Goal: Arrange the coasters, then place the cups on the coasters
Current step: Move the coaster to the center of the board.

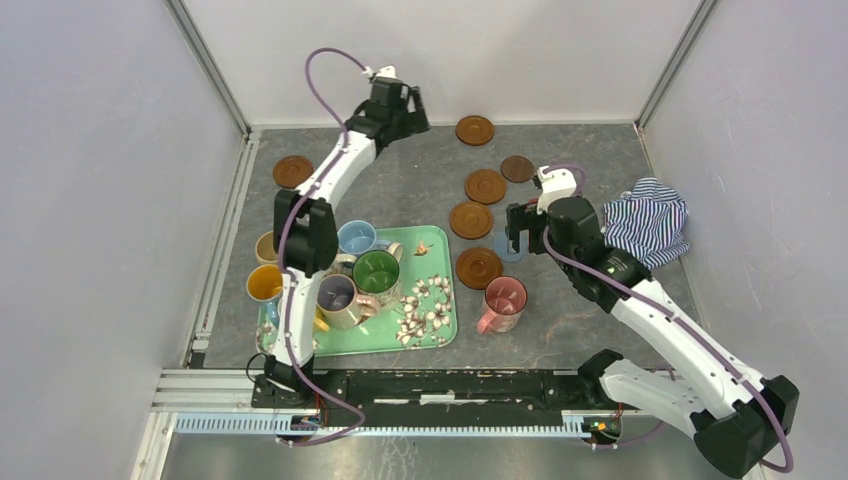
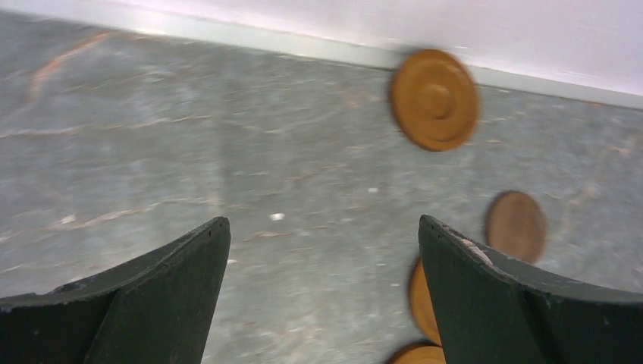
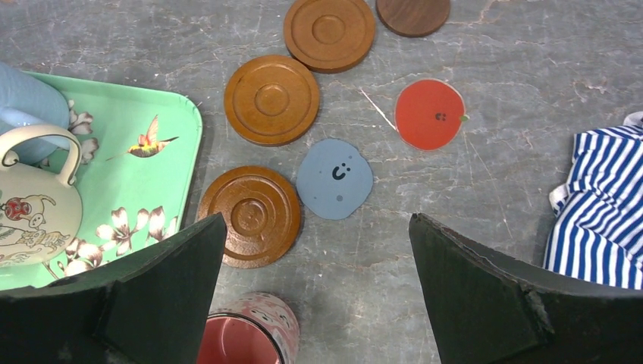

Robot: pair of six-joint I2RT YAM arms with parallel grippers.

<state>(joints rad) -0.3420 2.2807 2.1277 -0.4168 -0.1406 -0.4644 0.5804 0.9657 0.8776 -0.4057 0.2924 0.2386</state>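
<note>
Right wrist, ringed orange-brown coasters (image 3: 271,99), blue-grey smiley coaster (image 3: 334,179), left end effector (image 2: 322,220) released, right end effector (image 3: 317,217) released

I count 3 ringed orange-brown coasters (image 1: 485,186) lying flat in a loose column mid-table. A 4th coaster (image 1: 475,130) lies by the back wall and a 5th coaster (image 1: 292,171) far left. A dark brown coaster (image 1: 517,168), a red coaster (image 3: 429,114) and a blue-grey coaster (image 3: 334,178) lie beside the column. The pink cup (image 1: 503,303) stands upright on the table near the closest disc. The light blue cup (image 1: 355,238), green cup (image 1: 376,272) and lilac cup (image 1: 338,295) crowd upright on the tray (image 1: 370,340).
</note>
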